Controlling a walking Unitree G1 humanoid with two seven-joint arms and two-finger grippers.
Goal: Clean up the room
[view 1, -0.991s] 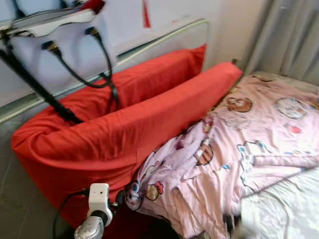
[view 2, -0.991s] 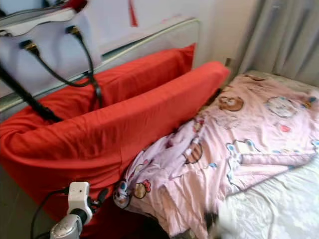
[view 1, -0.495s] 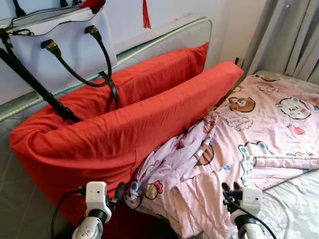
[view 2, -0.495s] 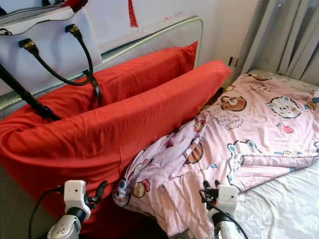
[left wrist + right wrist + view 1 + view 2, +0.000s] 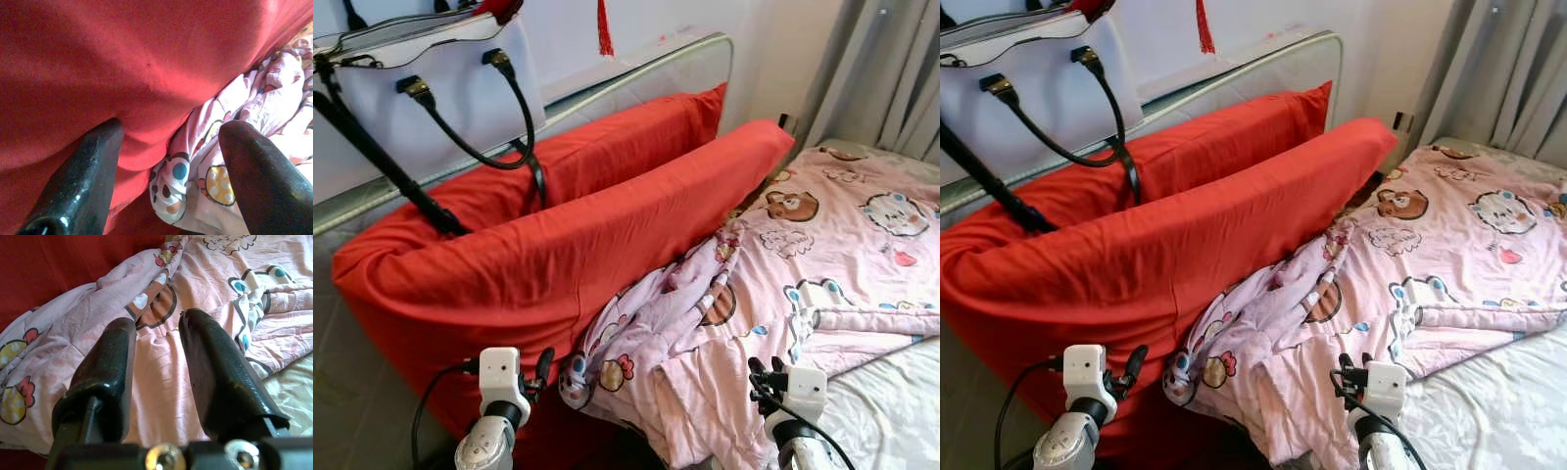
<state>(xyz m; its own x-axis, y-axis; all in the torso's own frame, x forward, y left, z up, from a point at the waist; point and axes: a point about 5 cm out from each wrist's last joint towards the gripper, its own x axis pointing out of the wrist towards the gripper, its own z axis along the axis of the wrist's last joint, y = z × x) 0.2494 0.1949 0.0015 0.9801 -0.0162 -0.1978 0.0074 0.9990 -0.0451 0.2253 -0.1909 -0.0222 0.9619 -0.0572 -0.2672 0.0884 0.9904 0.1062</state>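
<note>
Best to lower both spread grippers, left gripper (image 5: 168,147) and right gripper (image 5: 156,333), onto the rumpled pink blanket (image 5: 822,284), pinching folds clear of the red pillow (image 5: 558,245).

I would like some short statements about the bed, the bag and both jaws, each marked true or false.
1. The pink blanket lies crumpled on the bed. True.
2. The white handbag lies on the blanket. False: it is behind the red pillows.
3. The left gripper has its jaws open near the pillow and blanket edge. True.
4. The right gripper holds the blanket. False: its jaws are open above it.
5. The curtain is red. False: grey.
</note>
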